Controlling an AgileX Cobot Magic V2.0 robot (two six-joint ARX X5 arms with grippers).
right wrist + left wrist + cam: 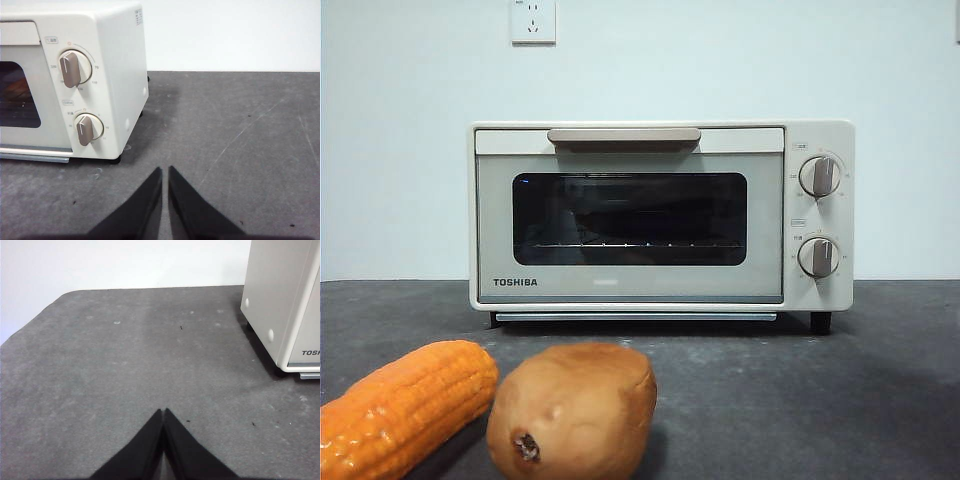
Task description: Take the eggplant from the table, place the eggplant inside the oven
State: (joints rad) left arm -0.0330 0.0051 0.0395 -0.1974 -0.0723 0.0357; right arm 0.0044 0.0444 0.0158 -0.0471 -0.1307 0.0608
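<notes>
The cream-white TOSHIBA oven [630,285] stands at the back of the dark grey table [820,400] with its door closed. No eggplant shows anywhere; the dark glass window reveals only the wire rack. My left gripper [164,411] hovers shut over bare table, left of the oven's side wall [280,300]. My right gripper [165,169] is shut too, holding nothing, well above the table, short of the oven and out to the right of it. Neither arm appears in the front view.
An orange corn cob [400,410] and a brown potato [575,410] lie side by side at the front left of the table. A wall socket [533,20] sits on the white wall behind the oven.
</notes>
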